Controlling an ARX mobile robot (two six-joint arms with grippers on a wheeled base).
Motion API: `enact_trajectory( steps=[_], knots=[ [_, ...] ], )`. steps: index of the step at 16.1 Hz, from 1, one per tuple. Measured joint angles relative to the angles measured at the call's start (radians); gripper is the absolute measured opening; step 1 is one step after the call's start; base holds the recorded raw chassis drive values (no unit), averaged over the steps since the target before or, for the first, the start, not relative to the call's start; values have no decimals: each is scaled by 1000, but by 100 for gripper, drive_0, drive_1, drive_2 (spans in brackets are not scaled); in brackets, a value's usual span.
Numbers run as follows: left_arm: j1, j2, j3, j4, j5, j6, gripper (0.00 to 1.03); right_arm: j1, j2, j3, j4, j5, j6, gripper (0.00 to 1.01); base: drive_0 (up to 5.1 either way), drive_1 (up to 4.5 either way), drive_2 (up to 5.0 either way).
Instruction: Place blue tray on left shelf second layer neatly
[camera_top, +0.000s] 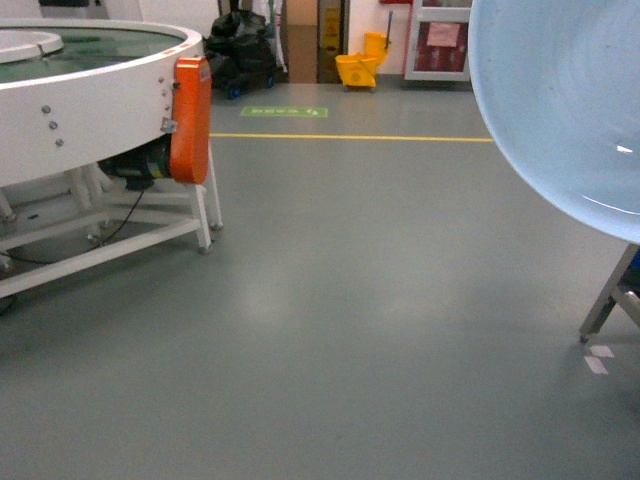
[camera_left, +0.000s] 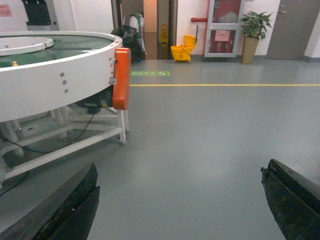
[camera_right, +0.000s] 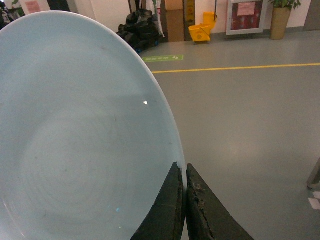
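The pale blue tray (camera_right: 75, 140) fills the left of the right wrist view, held up off the floor and tilted on edge. My right gripper (camera_right: 184, 167) is shut on its rim, one finger on each face. In the head view the same blue tray (camera_top: 560, 100) covers the upper right corner, and the gripper itself does not show there. My left gripper (camera_left: 180, 200) hangs open over bare grey floor, with its black fingers (camera_left: 65, 210) far apart and nothing between them. The left shelf is out of view.
A white round conveyor table (camera_top: 90, 100) with an orange guard (camera_top: 190, 120) stands on a frame at the left. A yellow floor line (camera_top: 350, 137) crosses ahead. A yellow mop bucket (camera_top: 362, 68) and black bags (camera_top: 240, 50) sit by the far doorway. A metal leg (camera_top: 605, 300) stands at the right.
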Motion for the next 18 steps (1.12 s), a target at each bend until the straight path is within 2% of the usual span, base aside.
enact_trajectory(
  steps=[18],
  knots=[
    [0,0,0,0,0,0,98,0,0,0,0,2,0,2,-158,-158,-158]
  ],
)
